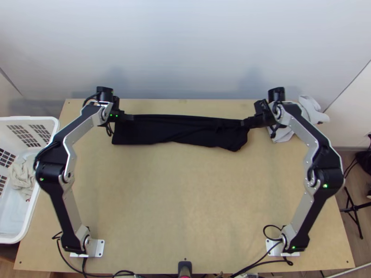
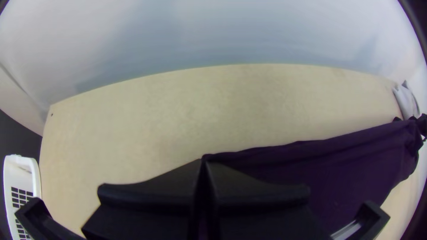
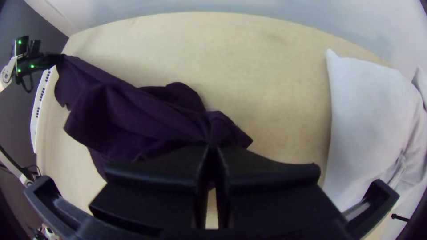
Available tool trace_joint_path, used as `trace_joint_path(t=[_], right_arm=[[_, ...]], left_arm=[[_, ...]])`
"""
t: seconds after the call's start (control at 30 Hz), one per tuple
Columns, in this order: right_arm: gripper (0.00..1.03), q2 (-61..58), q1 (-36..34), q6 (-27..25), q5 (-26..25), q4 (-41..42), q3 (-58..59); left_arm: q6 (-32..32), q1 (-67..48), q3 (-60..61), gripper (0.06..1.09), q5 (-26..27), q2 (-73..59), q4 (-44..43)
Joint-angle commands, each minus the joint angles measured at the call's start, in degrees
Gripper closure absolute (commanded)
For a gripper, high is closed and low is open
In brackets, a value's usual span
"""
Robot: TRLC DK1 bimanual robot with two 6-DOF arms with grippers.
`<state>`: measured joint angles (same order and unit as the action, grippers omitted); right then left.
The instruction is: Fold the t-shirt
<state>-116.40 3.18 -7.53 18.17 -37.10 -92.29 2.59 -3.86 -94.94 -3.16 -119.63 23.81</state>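
Fingers [image 1: 129,117] tight on dark t-shirt [image 1: 181,131]

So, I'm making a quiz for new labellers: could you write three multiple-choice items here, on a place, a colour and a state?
1. In the top view, where is the white basket?
A) left of the table
B) mid-table
C) right of the table

2. What shade is the t-shirt?
A) yellow
B) white
C) dark

3. How is the right end effector?
A) wide open
B) shut on the t-shirt
C) shut on the basket

1 A: it shows by the left edge.
2 C: the top view shows black cloth.
3 B: its fingertips meet on the cloth.
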Motion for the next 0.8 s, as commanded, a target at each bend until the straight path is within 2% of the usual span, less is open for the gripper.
trace_joint_path(t=[0.0,0.23,0.27,0.33,0.37,0.4,0.47,0.5,0.67,0.77], right_arm=[[1.0,-5.24,1.74,0.06,-1.04,2.39,-0.08],[1.0,-2.25,4.03,-0.47,-1.12,6.87,6.51],[1.0,-1.73,4.2,-0.56,-1.21,7.92,6.86],[0.96,-0.23,4.2,-0.47,-1.21,9.5,8.0],[0.86,1.09,4.29,-0.2,-1.39,11.26,8.79],[0.68,2.67,4.38,0.41,-1.56,11.88,9.06],[0.17,6.45,4.47,2.61,-1.56,11.88,8.62],[0.02,8.21,4.47,3.66,-1.56,11.79,8.0],[0.03,18.58,3.41,3.93,-1.56,11.88,7.65],[0.03,24.38,2.36,6.39,-1.56,11.61,7.48]], left_arm=[[1.63,-1.15,-3.5,1.04,-1.15,-5.43,-0.43],[1.98,0.52,-2.18,1.02,-1.32,-4.99,0.27],[1.89,0.78,-1.92,0.9,-1.24,-4.91,0.53],[1.01,1.4,-1.3,0.39,-1.24,-4.29,1.68],[0.49,1.57,-0.43,0.22,-1.24,-3.24,1.94],[0.4,1.66,0.28,0.15,-1.24,-2.36,1.76],[-0.39,1.92,0.89,0.12,-1.15,-0.69,2.55],[-0.48,2.01,1.16,0.12,-1.15,0.45,3.43],[-0.39,2.28,4.14,0.12,-0.09,8.1,3.78],[-0.39,2.45,6.78,0.12,2.46,11.97,4.05]])
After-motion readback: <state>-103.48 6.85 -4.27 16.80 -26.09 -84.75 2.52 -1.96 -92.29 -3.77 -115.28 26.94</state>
